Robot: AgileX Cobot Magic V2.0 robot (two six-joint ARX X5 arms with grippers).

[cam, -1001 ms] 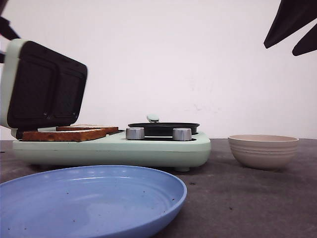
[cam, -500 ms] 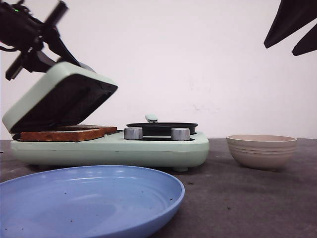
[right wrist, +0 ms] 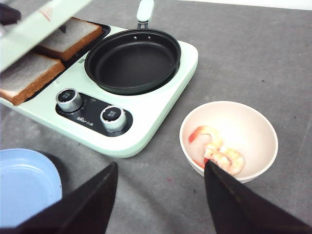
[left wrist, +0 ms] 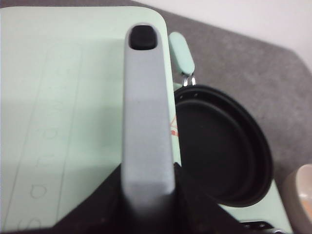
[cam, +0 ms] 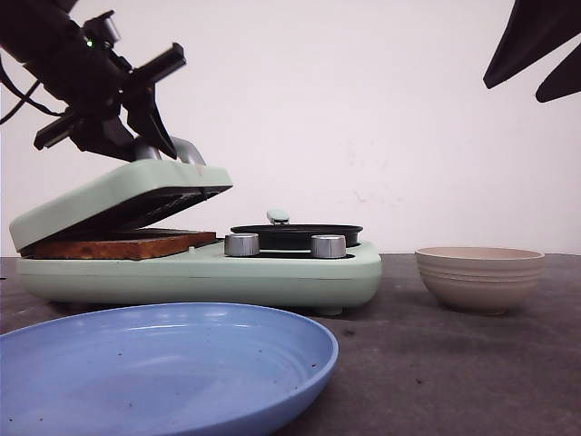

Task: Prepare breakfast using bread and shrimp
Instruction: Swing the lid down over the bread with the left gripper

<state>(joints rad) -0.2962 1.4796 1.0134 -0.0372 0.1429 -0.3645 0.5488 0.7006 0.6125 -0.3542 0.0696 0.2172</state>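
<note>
Your left gripper (cam: 150,136) is clamped on the lid handle (left wrist: 146,122), directly above the bread (right wrist: 29,73). Your right gripper (right wrist: 161,195) hangs released, the shrimp (right wrist: 217,153) just beyond its fingertips.

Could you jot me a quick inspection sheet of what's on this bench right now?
Surface: dark grey table, a few crumbs.
Job's things: bread, two slices in the sandwich maker, lid partly lowered; shrimp in beige bowl; empty black pan.
Clutter: blue plate, empty.
Hands: left hand on the lid handle; right hand open, raised.
Cables: black cable by left arm.
Surroundings: plain white wall.
</note>
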